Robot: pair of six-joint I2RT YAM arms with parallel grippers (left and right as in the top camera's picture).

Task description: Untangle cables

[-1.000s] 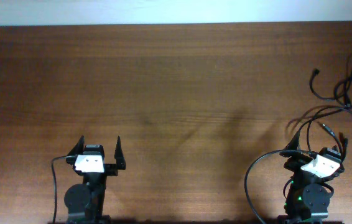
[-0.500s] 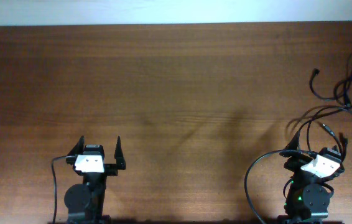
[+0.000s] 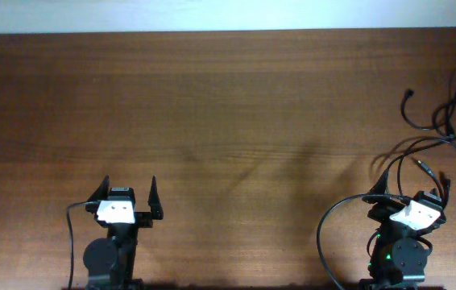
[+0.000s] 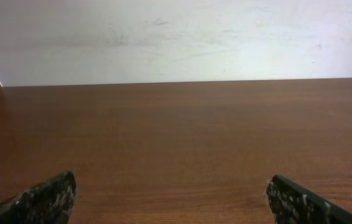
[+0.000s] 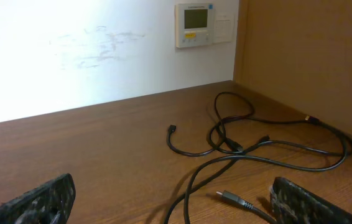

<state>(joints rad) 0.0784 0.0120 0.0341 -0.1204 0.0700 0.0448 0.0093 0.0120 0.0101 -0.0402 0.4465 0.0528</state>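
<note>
Thin black cables (image 3: 445, 121) lie in loose crossing loops at the table's far right edge. One plug end (image 3: 409, 94) points to the back. Another metal-tipped plug (image 3: 421, 165) lies just ahead of my right gripper (image 3: 413, 181). In the right wrist view the cables (image 5: 244, 146) lie ahead and to the right, and the metal-tipped plug (image 5: 226, 198) rests on the table near the right finger of my open right gripper (image 5: 173, 180), untouched. My left gripper (image 3: 129, 193) is open and empty at the front left, far from the cables. It also shows in the left wrist view (image 4: 171, 180), above bare wood.
The brown wooden table (image 3: 212, 105) ends at a white wall at the back. A wall control panel (image 5: 194, 25) and a wooden side panel (image 5: 306, 56) stand at the right. Thicker arm cables (image 3: 325, 234) loop beside the right base and the left base (image 3: 70, 234).
</note>
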